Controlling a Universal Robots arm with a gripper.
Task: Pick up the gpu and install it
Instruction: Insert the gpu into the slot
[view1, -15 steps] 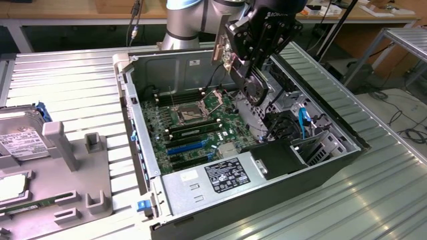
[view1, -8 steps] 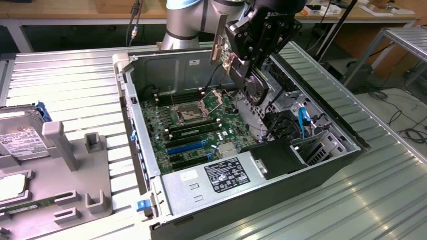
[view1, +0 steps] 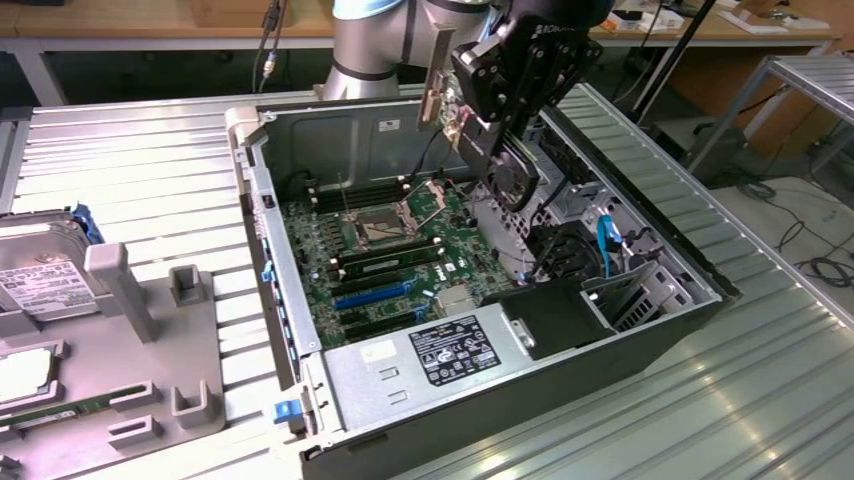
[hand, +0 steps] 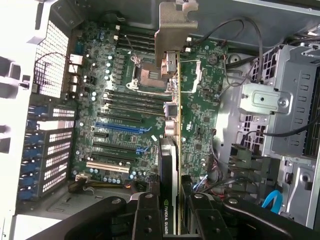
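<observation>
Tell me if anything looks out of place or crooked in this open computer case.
Only the gpu stands out. It hangs above the motherboard, clamped in the gripper. It leans in the exterior view and is seated in no slot. Nothing else looks damaged or askew.

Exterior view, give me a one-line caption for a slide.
The end effector holds the gpu on edge over the open computer case, above its motherboard, not yet seated.
</observation>
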